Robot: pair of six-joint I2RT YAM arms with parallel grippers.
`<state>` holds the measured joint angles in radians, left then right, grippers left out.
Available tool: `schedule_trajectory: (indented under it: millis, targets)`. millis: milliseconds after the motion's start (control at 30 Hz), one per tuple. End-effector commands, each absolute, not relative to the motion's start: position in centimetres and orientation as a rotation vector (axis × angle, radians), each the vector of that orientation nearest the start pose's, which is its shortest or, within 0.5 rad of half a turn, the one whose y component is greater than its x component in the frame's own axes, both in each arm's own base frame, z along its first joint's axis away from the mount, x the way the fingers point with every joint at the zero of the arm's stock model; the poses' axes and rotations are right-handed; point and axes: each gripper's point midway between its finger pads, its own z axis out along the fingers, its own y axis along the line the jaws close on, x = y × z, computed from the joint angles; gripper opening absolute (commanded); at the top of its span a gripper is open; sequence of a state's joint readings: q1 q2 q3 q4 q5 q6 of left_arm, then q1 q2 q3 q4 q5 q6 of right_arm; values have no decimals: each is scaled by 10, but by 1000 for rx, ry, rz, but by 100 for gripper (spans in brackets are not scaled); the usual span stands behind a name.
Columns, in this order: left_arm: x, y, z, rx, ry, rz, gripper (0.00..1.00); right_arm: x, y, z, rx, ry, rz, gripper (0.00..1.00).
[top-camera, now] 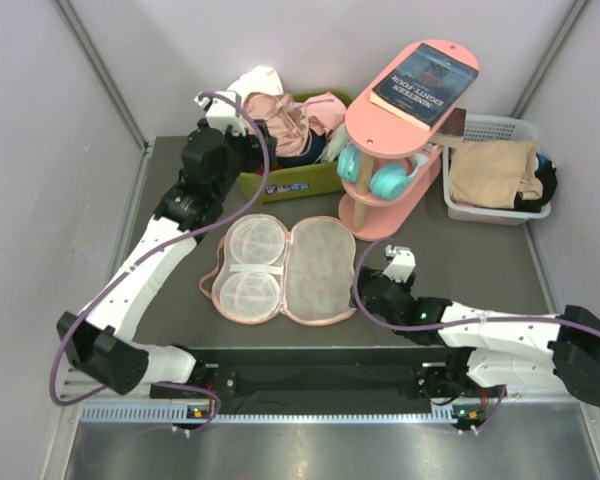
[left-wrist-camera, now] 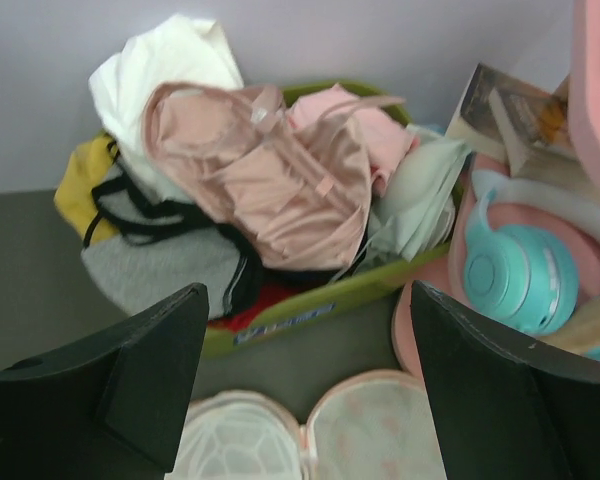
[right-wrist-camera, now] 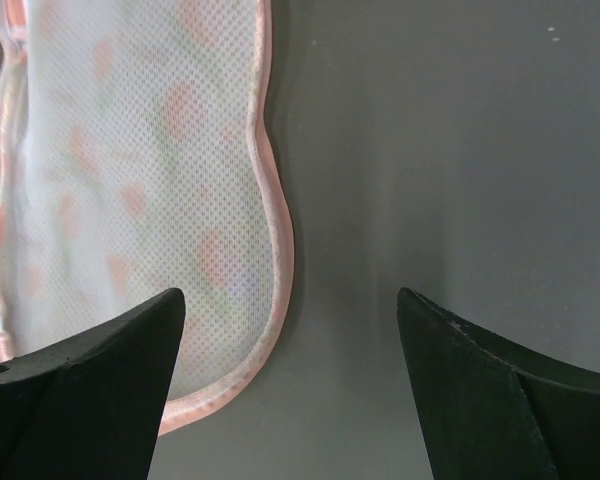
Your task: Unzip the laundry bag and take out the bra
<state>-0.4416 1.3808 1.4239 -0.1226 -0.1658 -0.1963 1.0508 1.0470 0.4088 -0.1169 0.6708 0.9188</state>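
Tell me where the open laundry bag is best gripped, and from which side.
Pinch the pink rim of the laundry bag on its right half, coming from the right. The bag lies flat and open, so this thin edge is probably easiest to pinch, bare table adjoins it, and the open right gripper is right at it.

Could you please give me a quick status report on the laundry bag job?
Left tool open, empty, by green bin. Right tool open, empty, at laundry bag edge. Bag unzipped, spread flat; pink bra on bin's pile. Nothing in the way.
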Motion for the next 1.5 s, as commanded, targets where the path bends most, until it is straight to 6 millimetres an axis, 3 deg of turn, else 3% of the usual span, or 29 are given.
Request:
schedule_trajectory:
  millis: [0,133,333,433,567,600,633,700,733,833,967,1133,1167,1233,1467]
  targets:
    - [387,-148,366,-6,1733,-298,86,216,220,72,63,2192,346,85]
    - [343,-136,341,-2,1860,-318,88,220,236,67,29,2242,323,82]
    - [311,-127,314,76,1994,-292,98,222,241,60,24,2266,299,79]
    - [310,-121,306,146,1975,-236,99,222,239,55,33,2280,279,78]
    - [314,-119,300,112,1911,-237,99,222,235,44,36,2310,236,75]
    - [315,-117,308,94,1868,-240,99,222,234,42,33,2316,224,73]
    - [315,-115,299,86,1870,-228,99,223,234,41,33,2319,221,72]
    - [319,-106,303,44,1820,-193,99,224,232,37,35,2333,205,70]
    - [319,-101,296,37,1829,-175,99,225,233,36,38,2336,204,68]
    - [319,-95,286,38,1840,-141,99,226,231,30,36,2356,195,60]
    - [318,-85,267,22,1883,-99,99,228,228,21,43,2392,183,39]
    - [313,-76,271,-9,1848,-75,99,228,229,17,43,2410,177,19]
    - [312,-75,274,-11,1836,-74,99,229,226,15,44,2414,165,10]
    - [311,-70,272,-24,1835,-54,99,231,223,18,54,2408,161,1]
    - [310,-68,269,-32,1840,-43,99,237,201,47,68,2338,116,0]
